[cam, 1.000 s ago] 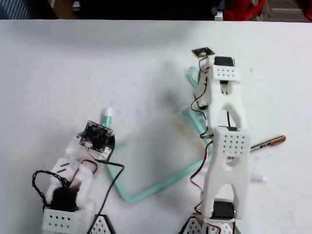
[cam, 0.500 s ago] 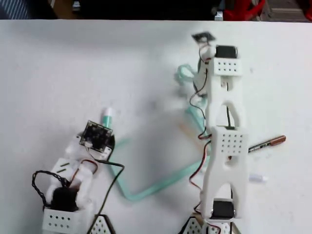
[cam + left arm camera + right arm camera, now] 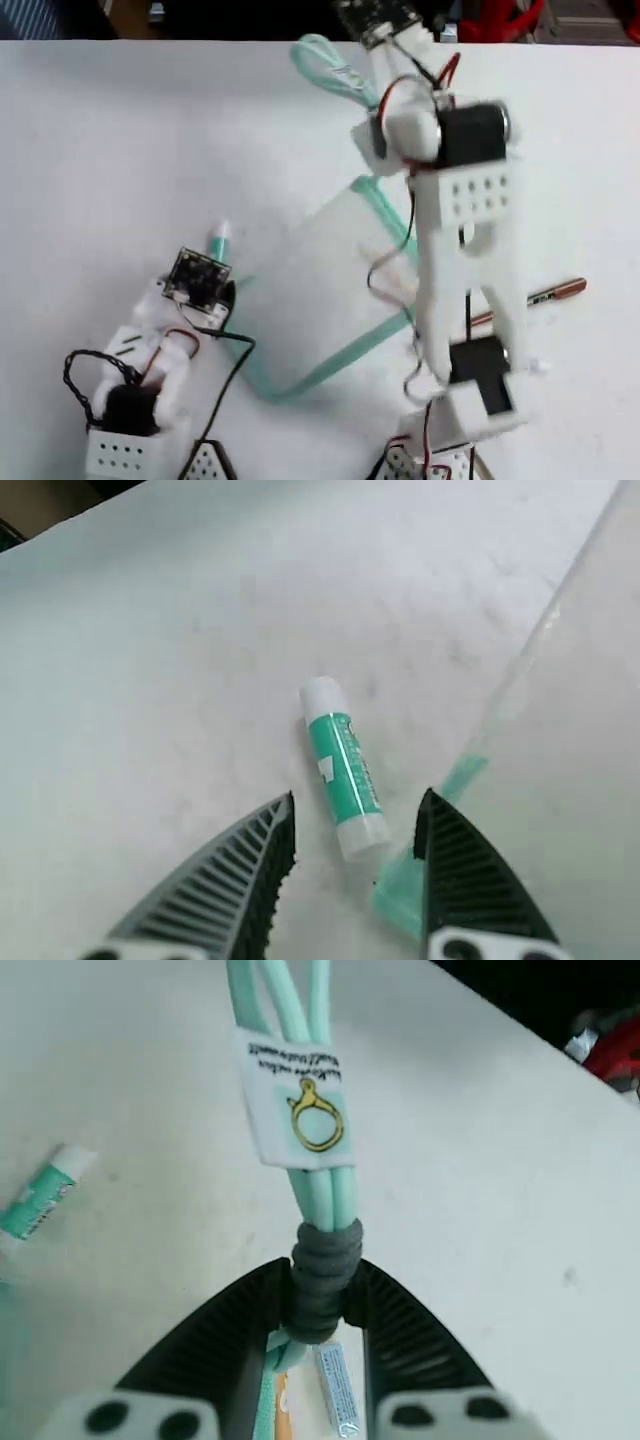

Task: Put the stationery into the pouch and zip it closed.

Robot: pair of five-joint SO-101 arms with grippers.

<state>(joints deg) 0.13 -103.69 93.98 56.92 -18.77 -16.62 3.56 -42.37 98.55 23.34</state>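
a white tag showing a gold clasp is hanging on the pouch cord. the right gripper, arm outstretched, is pinching that cord; the left gripper is gaping over the glue stick beside the pouch.

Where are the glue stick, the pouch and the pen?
Glue stick point(image 3: 343, 780): left wrist view, on its green label.
Pouch point(image 3: 320, 300): high view, on its clear side.
Pen point(image 3: 545, 296): high view, on its barrel near the brown cap.
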